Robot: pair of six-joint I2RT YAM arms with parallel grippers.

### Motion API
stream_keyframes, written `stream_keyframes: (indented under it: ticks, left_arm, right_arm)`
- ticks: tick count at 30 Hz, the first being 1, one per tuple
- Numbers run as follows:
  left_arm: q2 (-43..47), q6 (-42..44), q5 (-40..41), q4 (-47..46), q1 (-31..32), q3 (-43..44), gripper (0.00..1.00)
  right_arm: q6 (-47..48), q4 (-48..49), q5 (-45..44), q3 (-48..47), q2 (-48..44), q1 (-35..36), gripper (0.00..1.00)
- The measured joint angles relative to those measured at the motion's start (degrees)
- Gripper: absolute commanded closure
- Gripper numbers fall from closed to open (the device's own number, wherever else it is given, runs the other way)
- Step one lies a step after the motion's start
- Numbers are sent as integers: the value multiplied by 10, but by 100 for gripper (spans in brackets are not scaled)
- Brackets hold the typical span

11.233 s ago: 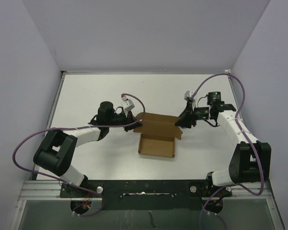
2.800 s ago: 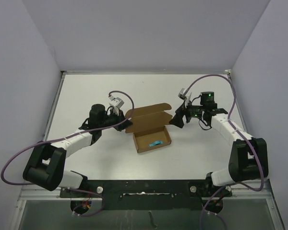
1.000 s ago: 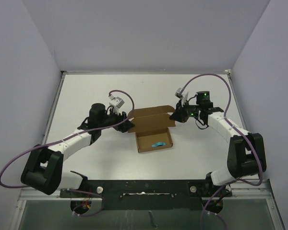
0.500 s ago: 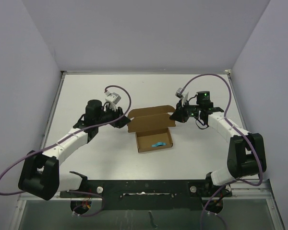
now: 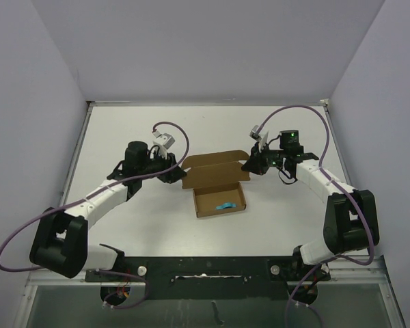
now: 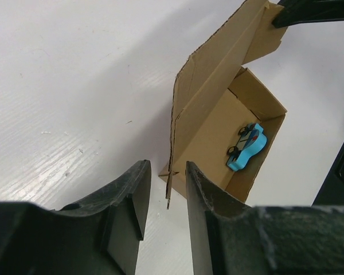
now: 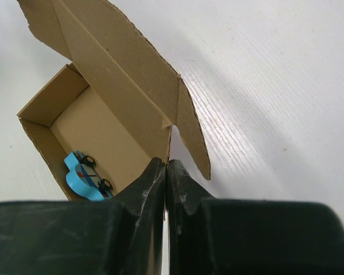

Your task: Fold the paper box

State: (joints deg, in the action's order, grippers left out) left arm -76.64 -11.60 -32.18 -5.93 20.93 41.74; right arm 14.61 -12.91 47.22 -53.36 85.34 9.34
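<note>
The box (image 5: 213, 172) sat near the middle of the surface (image 5: 137, 130), between the two arms. Its tray faced upward and its lid was raised along the far side. The right end effector (image 7: 165, 166) was pressed together on the lid's right corner, pinching the cardboard. This was apparently to hold the lid up and keep the box from sliding.

The left end effector (image 6: 165, 175) stood at the lid's opposite end with its jaws a narrow way apart. The thin edge of the side flap lay in the gap, and neither finger plainly touched it. That placement looked meant to take the left flap, so that both ends of the lid could be worked together.

A small blue toy car (image 6: 246, 148) lay inside the tray, toward its near wall. The lid and flaps would have to come down over it without catching. The purple cables (image 5: 27, 232) looped clear of the box, and nothing else lay near it.
</note>
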Motion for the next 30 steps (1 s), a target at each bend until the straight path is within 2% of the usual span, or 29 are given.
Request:
stream_keyframes:
  ticks: [10, 14, 19, 24, 30]
  left_arm:
    - [-14, -2, -16, 3, 0, 4, 83]
    - [-15, -3, -20, 3, 0, 4, 100]
    - [-15, -11, -18, 2, 4, 4, 100]
    - [-14, -28, 34, -3, 24, 6, 100]
    - [-15, -33, 165, 2, 78, 35, 100]
  right_arm:
    - [0, 0, 0, 0, 0, 0, 100]
    - [-1, 0, 0, 0, 0, 0, 100]
    - [-1, 0, -1, 0, 0, 1, 100]
    - [-3, 0, -35, -1, -7, 15, 100]
    - [-18, 17, -142, -1, -30, 59, 100]
